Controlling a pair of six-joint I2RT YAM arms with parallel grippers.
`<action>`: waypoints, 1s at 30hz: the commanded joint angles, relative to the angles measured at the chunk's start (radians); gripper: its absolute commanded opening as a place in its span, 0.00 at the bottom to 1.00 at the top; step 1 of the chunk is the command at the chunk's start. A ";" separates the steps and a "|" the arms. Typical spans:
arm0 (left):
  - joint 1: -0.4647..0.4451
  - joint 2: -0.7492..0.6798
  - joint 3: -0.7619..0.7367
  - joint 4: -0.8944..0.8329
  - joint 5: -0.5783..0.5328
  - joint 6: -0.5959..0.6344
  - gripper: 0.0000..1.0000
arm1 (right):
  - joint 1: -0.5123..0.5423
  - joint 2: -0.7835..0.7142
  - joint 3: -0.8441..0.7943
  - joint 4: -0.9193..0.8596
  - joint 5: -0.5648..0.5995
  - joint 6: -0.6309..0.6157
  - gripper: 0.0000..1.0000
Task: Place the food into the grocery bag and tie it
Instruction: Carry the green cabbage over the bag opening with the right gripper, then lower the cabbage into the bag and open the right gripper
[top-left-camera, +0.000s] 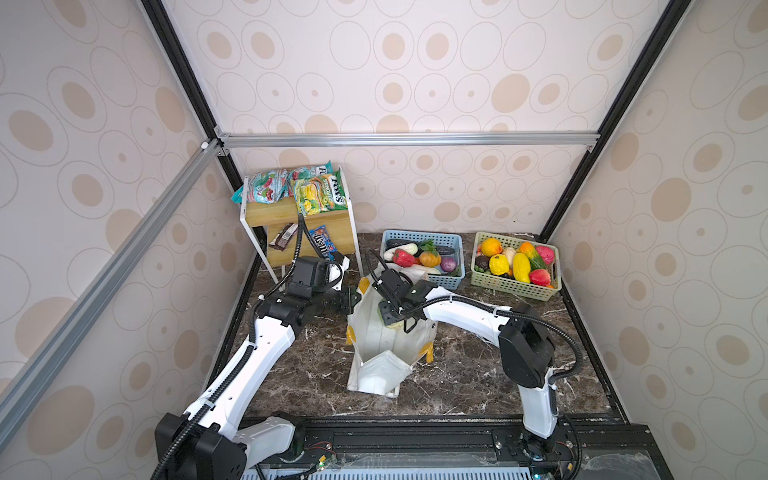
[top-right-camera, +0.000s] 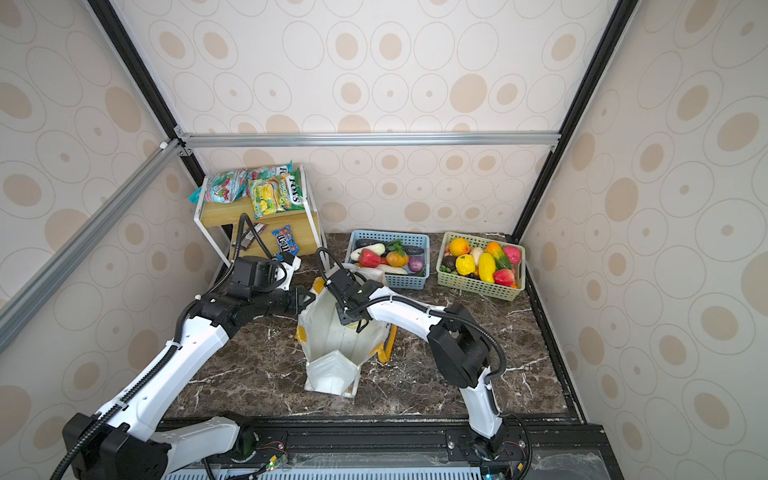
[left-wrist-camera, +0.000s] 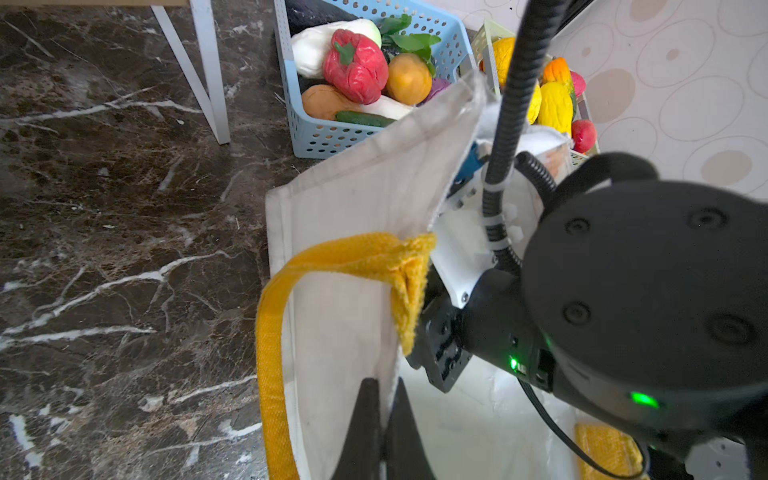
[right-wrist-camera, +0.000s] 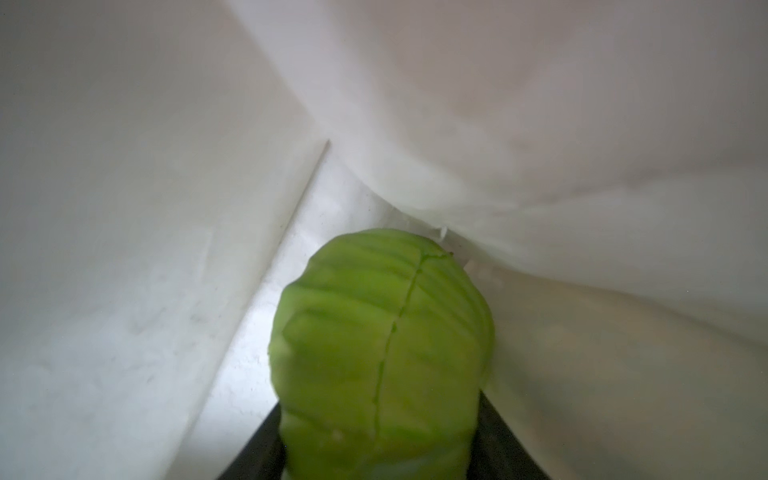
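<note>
The grocery bag (top-left-camera: 384, 347) (top-right-camera: 332, 345) stands open in the middle of the marble table, white with yellow handles (left-wrist-camera: 274, 332). My left gripper (top-left-camera: 353, 297) (left-wrist-camera: 384, 386) is shut on the bag's left rim (left-wrist-camera: 345, 232), with the fabric pinched between both fingers. My right gripper (top-left-camera: 388, 318) (right-wrist-camera: 380, 415) reaches down into the bag, shut on a green cabbage (right-wrist-camera: 382, 332). Its dark fingers (right-wrist-camera: 498, 436) sit on either side of the cabbage, above the pale lining (right-wrist-camera: 124, 208). More food lies in two baskets, and a blue M&M's packet (top-left-camera: 322, 243) lies on a shelf.
A blue lattice basket (top-left-camera: 451, 282) with vegetables stands just behind the bag. A green basket (top-left-camera: 515, 289) of fruit is at the back right. At the back left is a wooden shelf (top-left-camera: 332, 232) with white legs (left-wrist-camera: 212, 83), with snack bags (top-left-camera: 299, 187) on top.
</note>
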 joint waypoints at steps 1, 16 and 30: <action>0.009 -0.042 -0.004 0.035 0.033 -0.034 0.00 | -0.030 0.049 -0.022 0.006 0.048 0.111 0.55; 0.009 -0.062 -0.049 0.068 0.018 -0.081 0.00 | -0.042 0.111 -0.072 -0.005 -0.012 0.159 0.74; 0.009 -0.065 -0.089 0.104 -0.006 -0.094 0.00 | -0.046 -0.085 -0.109 0.041 -0.098 0.010 1.00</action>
